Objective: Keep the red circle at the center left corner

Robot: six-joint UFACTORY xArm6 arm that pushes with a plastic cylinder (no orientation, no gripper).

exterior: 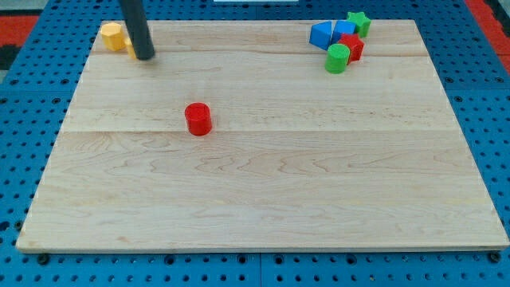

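Note:
The red circle (pixel 198 119), a short red cylinder, stands on the wooden board (pixel 263 191), left of the board's middle. My tip (pixel 144 57) is near the view's top left, well above and to the left of the red circle and apart from it. The tip is right next to a yellow block (pixel 113 35) and partly hides a second yellow piece (pixel 128 45) behind the rod.
A cluster sits at the view's top right: a blue block (pixel 321 35), a second blue block (pixel 343 29), a green star (pixel 359 22), a red block (pixel 352 48) and a green cylinder (pixel 338 58). A blue pegboard (pixel 32 127) surrounds the board.

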